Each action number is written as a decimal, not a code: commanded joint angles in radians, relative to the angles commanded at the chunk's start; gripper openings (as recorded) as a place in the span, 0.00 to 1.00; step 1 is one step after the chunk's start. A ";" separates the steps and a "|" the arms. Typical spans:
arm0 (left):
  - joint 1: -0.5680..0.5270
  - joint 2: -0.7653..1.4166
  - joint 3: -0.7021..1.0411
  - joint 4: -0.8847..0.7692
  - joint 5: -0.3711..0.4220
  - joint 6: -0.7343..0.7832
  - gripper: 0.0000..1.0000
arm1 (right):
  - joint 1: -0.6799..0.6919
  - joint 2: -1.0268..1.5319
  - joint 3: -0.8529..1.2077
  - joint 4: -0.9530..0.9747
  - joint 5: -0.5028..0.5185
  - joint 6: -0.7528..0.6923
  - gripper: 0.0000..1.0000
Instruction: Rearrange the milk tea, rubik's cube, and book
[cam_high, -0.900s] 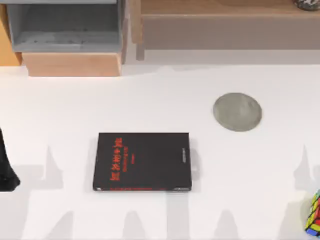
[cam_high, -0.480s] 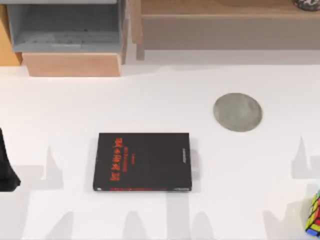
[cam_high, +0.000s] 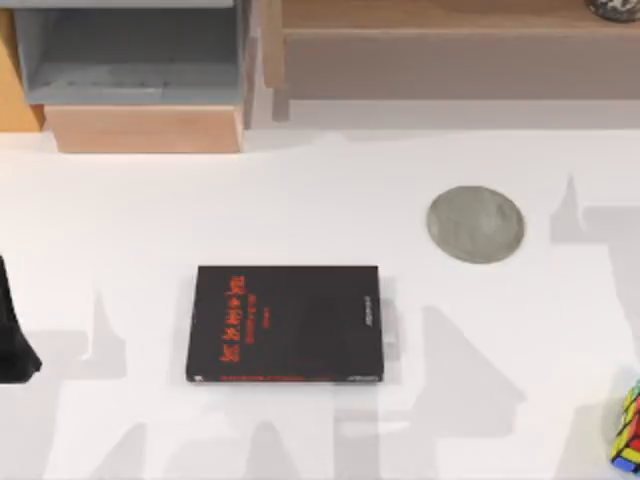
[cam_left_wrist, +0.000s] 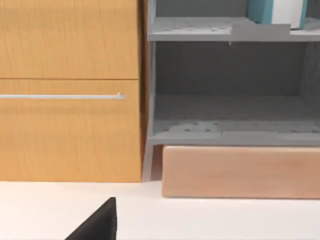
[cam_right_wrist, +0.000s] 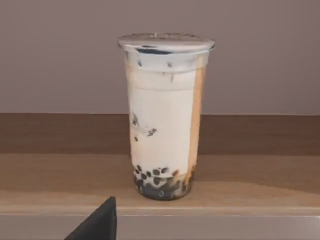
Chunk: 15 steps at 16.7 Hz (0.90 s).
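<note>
From above, my left arm sits parked at the table's left edge; I cannot tell how its tool stands. My right arm's tool is not something I can judge either.

The milk tea stands upright on a wooden shelf, seen head-on from the right wrist, pearls at the bottom, lid on. From above, its rim peeks in at the far right end of that shelf at the back of the table.

The cube lies on the table at the near right corner, partly cut off by the edge of the view.

The teal box stands on the upper level of the grey shelf unit, seen from the left wrist, beside a wooden drawer front.

A black book with red lettering lies flat near the table's middle, and a grey coaster lies well apart to its right, further back.
</note>
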 joint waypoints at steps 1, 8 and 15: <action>0.000 0.000 0.000 0.000 0.000 0.000 1.00 | 0.004 0.113 0.049 0.044 0.006 0.000 1.00; 0.000 0.000 0.000 0.000 0.000 0.000 1.00 | 0.028 0.730 0.348 0.313 0.041 0.001 1.00; 0.000 0.000 0.000 0.000 0.000 0.000 1.00 | 0.037 0.885 0.456 0.412 0.052 0.004 1.00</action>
